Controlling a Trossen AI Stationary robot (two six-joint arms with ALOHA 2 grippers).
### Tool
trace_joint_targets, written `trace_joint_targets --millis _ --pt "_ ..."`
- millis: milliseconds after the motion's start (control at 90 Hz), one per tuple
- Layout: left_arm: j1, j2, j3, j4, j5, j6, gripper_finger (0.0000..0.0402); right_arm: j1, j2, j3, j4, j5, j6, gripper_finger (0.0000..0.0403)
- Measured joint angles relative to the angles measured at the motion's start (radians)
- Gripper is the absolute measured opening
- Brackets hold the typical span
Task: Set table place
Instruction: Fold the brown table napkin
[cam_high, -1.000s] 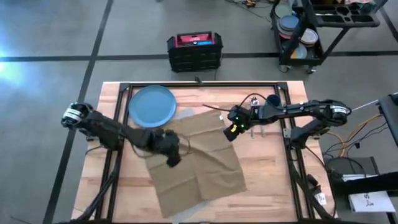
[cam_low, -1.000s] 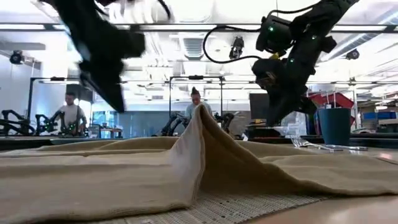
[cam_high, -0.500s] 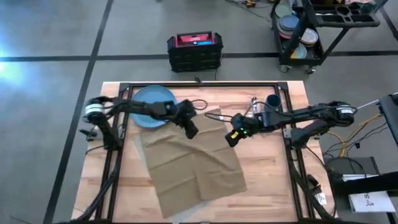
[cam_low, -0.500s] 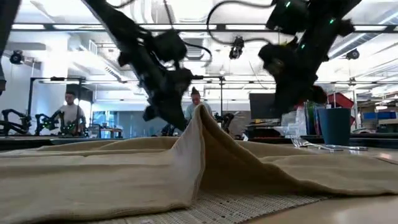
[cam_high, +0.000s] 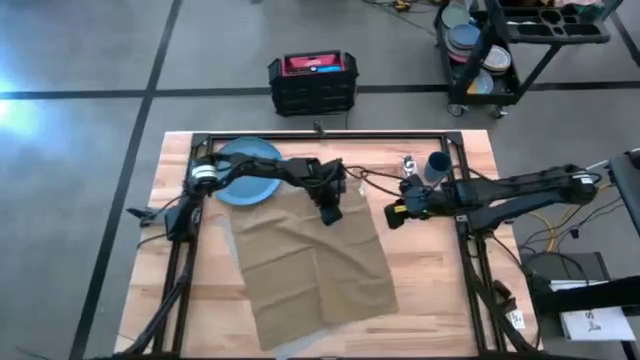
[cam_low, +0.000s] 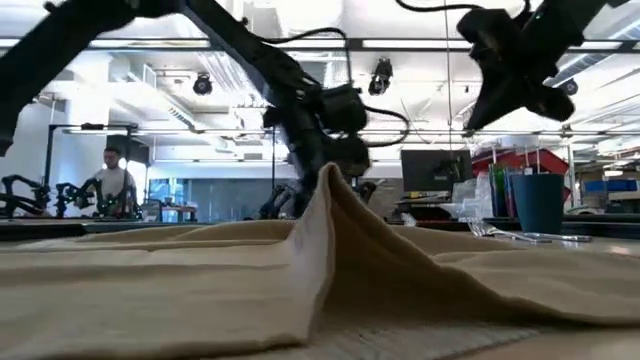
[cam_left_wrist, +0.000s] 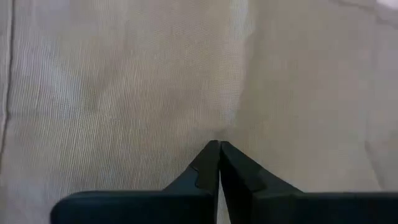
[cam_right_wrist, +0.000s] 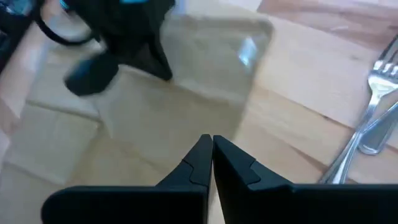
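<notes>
The left gripper (cam_high: 331, 211), clenched on no cloth, has moved to the napkin's (cam_high: 310, 265) 12 o'clock edge. The right gripper (cam_high: 393, 215), clenched empty, has withdrawn toward 3 o'clock. Napkin remains unfolded.

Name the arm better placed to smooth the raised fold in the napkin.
Left. Its gripper sits over the napkin at the fold, fingers shut. The right gripper hangs past the cloth's edge.

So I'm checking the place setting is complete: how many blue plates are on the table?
1. The blue plate lies at the table's far left, partly under the left arm. Others could hide beneath the napkin.
</notes>
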Motion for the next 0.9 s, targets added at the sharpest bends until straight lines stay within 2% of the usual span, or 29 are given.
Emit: trace_joint_targets --millis 200,422,600,667,756,822,900 --pt "-0.023 0.110 0.200 -0.022 0.014 0.020 0.0000 0.000 -0.013 -0.001 -0.027 0.001 0.004 0.0000" --pt "-0.032 0.136 0.350 0.006 0.051 0.045 0.0000 0.000 -0.007 -0.002 -0.018 0.010 -0.007 0.0000" --pt "-0.061 0.106 0.437 -0.244 0.062 0.033 0.0000 -0.001 0.011 -0.005 -0.034 0.007 -0.041 0.0000" --pt "-0.099 0.079 0.435 -0.345 0.028 0.045 0.0000 -0.011 0.027 -0.014 -0.044 -0.003 -0.064 0.0000" --pt "-0.174 0.033 0.378 -0.439 -0.069 0.062 0.0000 -0.031 0.059 -0.019 -0.021 -0.041 -0.097 0.0000" --pt "-0.236 -0.006 0.302 -0.431 -0.130 0.060 0.0000 -0.052 0.086 -0.033 -0.009 -0.093 -0.143 0.0000" --pt "-0.304 -0.066 0.185 -0.373 -0.154 0.024 0.0000 -0.079 0.123 -0.048 0.070 -0.160 -0.190 0.0000"
